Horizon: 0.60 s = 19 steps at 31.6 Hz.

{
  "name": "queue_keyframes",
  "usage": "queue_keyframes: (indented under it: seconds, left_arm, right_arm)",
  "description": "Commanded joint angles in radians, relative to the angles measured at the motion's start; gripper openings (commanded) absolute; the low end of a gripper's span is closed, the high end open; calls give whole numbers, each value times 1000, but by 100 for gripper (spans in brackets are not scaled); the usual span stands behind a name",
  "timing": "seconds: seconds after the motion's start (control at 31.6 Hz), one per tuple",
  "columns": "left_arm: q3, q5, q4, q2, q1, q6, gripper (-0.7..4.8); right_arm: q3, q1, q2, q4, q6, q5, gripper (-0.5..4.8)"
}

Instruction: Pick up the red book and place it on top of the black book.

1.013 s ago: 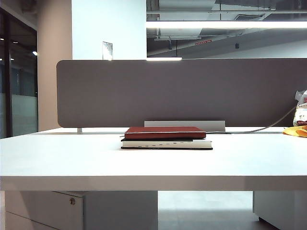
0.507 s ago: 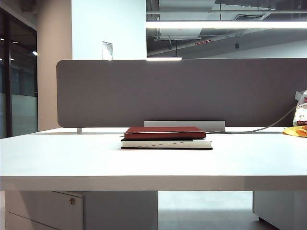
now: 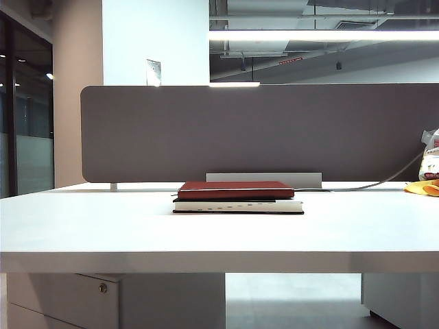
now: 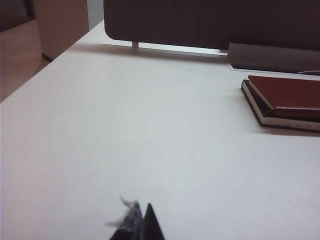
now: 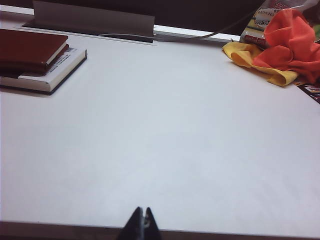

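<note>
Red book lying flat on top of the black book, both stacked near the middle of the white desk, close to the grey partition panel at the far edge. Just behind the stack, a low grey cable cover, with a thin cable running from it toward the right. At the far right of the desk, well apart from the books, a bundle of red and yellow cloth and beside it a printed plastic packet. Nothing between the books and the arms, only bare desk. Left claw closed and holding nothing, low over the near part of the desk. Right claw likewise closed and empty, at the near edge of the desk.
</note>
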Motion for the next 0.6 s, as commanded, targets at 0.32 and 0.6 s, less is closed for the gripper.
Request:
queue_keyframes:
  seconds: [0.32,0.6]
  left_arm:
    - [0,-4,2,1,-23,63,13]
    - [0,-3,2,1,-49,77,13]
  right_arm:
    - [-3,1,0,11,-2,-1,-1]
    - [-3,1,0,11,-2,-1,-1]
